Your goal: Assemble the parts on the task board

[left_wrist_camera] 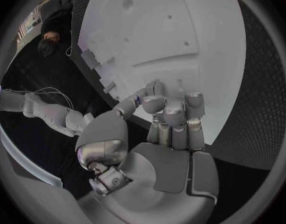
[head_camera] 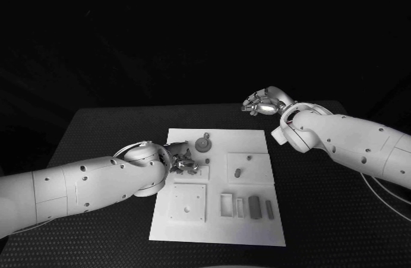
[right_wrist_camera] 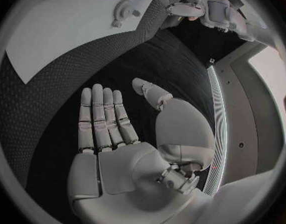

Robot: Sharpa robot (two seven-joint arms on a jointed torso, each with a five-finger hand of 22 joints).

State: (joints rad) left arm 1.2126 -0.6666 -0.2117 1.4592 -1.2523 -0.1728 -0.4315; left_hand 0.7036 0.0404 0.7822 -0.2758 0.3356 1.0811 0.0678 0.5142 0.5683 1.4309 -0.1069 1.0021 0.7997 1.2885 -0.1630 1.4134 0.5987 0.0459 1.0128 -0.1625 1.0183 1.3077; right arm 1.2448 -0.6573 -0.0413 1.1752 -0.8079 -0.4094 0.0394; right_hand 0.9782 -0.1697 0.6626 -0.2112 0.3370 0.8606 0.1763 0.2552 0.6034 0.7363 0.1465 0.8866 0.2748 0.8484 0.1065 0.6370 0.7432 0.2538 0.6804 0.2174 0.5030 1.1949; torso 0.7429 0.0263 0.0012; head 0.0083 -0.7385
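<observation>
On the task board (head_camera: 257, 138), the left robot hand (head_camera: 182, 159) curls its fingers over a part, grip unclear; the right robot hand (head_camera: 264, 101) hovers spread beyond the board.

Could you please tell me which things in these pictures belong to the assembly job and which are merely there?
Belonging to the job:
- task board
- round part at its far end
- two dark bar-shaped parts at its near end
- left hand, over the board
- right hand, open, off the board

Merely there:
- black table
</observation>
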